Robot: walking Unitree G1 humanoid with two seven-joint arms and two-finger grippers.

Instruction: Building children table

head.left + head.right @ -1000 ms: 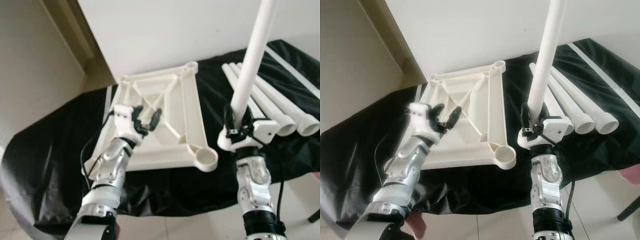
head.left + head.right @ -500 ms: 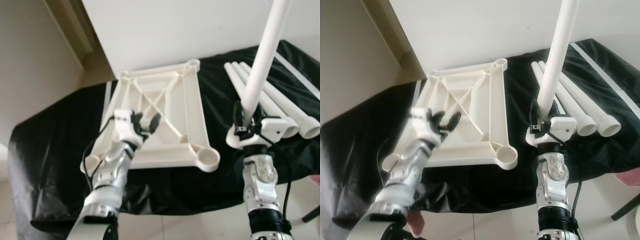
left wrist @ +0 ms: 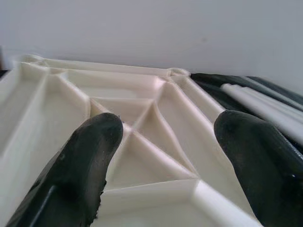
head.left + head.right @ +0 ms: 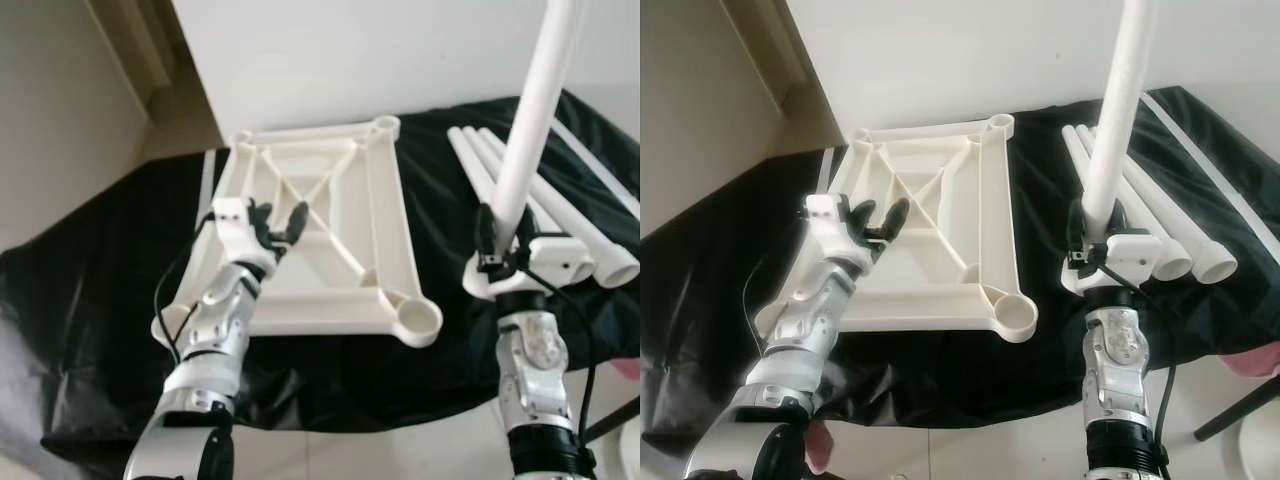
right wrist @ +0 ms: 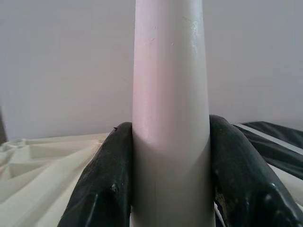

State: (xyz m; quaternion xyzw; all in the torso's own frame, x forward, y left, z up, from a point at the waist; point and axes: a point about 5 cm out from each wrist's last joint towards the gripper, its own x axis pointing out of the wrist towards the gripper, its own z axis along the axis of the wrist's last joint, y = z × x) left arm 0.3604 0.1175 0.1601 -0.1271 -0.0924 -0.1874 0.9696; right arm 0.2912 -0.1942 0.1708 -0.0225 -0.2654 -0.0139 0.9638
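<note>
On the black cloth (image 4: pixel 90 290), cream tabletop (image 4: pixel 350 240) lies underside up, ribs showing, against the white wall (image 4: pixel 400 50). Left gripper (image 4: pixel 275 228) hovers over its left part, jaws spread. Right gripper (image 4: pixel 497 240) to its right, jaws pinching a white leg (image 4: pixel 530 120) held upright. Spare legs (image 4: pixel 590 235) lie just beyond.

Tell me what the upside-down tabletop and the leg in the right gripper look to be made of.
Tabletop: probably moulded plastic, cream, matte, judging by its cast ribs and corner sockets. Leg held by the right gripper: smooth white tube, likely plastic, with a faint sheen.
</note>
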